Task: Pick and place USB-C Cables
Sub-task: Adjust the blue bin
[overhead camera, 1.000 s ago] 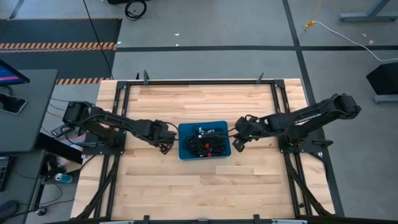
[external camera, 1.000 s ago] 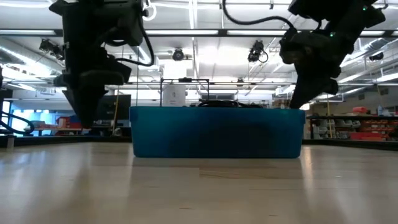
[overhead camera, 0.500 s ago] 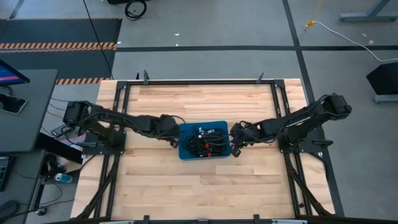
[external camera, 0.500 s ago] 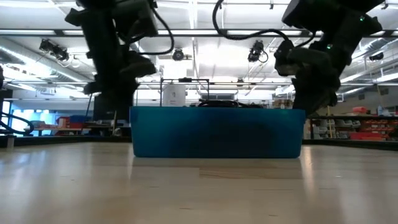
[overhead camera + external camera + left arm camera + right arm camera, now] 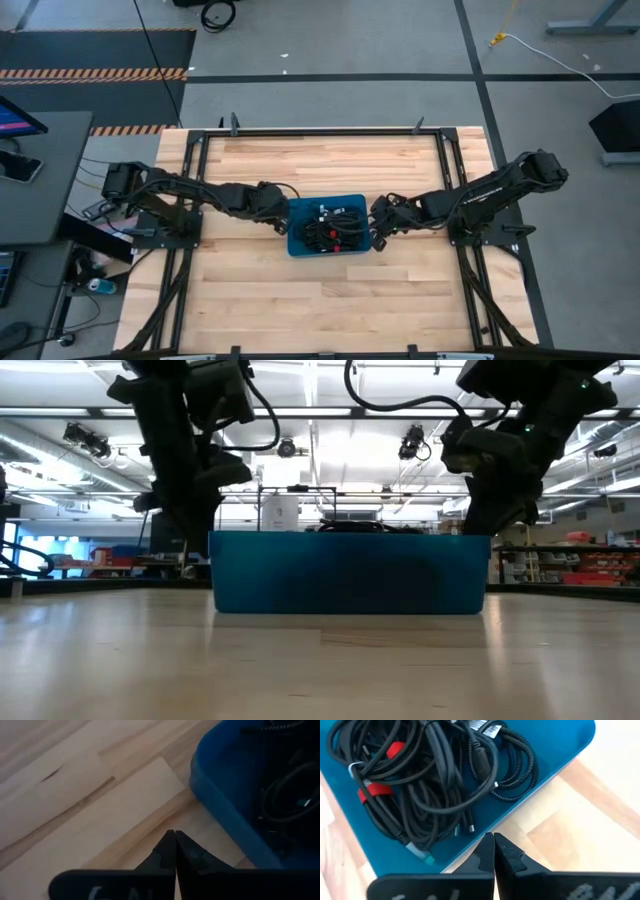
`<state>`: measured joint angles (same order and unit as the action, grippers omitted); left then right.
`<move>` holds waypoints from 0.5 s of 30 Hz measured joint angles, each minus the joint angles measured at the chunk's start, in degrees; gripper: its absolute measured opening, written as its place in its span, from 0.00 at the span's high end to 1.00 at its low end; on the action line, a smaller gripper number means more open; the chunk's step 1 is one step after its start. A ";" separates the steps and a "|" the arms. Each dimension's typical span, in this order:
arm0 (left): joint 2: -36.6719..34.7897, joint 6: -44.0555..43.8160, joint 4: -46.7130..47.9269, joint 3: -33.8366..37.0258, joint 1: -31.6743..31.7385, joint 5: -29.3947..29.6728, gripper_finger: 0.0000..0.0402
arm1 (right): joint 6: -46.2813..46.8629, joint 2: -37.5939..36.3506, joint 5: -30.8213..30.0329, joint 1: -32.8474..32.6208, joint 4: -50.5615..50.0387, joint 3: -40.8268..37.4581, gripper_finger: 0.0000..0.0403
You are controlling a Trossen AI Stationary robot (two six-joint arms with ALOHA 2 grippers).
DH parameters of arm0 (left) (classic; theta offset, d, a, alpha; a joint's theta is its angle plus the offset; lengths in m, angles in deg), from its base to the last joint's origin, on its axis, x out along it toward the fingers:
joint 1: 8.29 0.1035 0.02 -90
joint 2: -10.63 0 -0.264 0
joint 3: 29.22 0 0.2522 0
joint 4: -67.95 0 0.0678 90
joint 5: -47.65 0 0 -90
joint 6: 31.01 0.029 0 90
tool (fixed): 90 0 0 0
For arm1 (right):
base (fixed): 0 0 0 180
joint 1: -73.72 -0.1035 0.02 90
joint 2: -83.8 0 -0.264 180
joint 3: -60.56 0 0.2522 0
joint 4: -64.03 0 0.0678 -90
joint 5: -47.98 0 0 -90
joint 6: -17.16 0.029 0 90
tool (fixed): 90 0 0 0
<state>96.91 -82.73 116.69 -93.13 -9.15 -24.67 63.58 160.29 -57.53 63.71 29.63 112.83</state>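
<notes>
A pale wooden bench [image 5: 320,290] fills the centre of the high frame; at its middle the blue tray [image 5: 297,245] holds all the USB-C cables [image 5: 420,780] in a tangle; none appears placed yet; left gripper [image 5: 174,836] and right gripper [image 5: 493,839], jaws pressed together and empty, flank the tray.

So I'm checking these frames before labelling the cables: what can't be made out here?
- How many thin black USB-C cables: tangled, overlapping in the right wrist view; too small in the high view.
- Blue plastic tray contents: its front wall hides them in the low view.
- Tray's far side: cut off by the frame edge in the left wrist view.
- Red ties: partly buried under the cables.
</notes>
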 joint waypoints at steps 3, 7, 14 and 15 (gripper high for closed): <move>0.55 -1.56 -0.48 0.00 0.00 -0.05 1.00 | -0.07 0.00 -1.23 0.18 -0.22 0.00 1.00; 2.98 -3.52 -1.78 -0.02 0.00 -2.06 1.00 | -0.05 0.00 -2.88 0.52 -1.07 0.00 1.00; 7.09 -3.14 -11.64 -0.04 -0.02 -4.12 1.00 | 1.51 0.00 -3.97 0.52 -1.85 0.00 1.00; 7.29 -3.14 -12.68 -0.04 0.02 -4.03 1.00 | 1.79 0.00 -3.97 0.49 -1.83 0.00 1.00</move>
<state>104.21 -85.86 104.00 -93.17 -9.13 -28.69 65.37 160.29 -61.50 64.20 27.81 112.83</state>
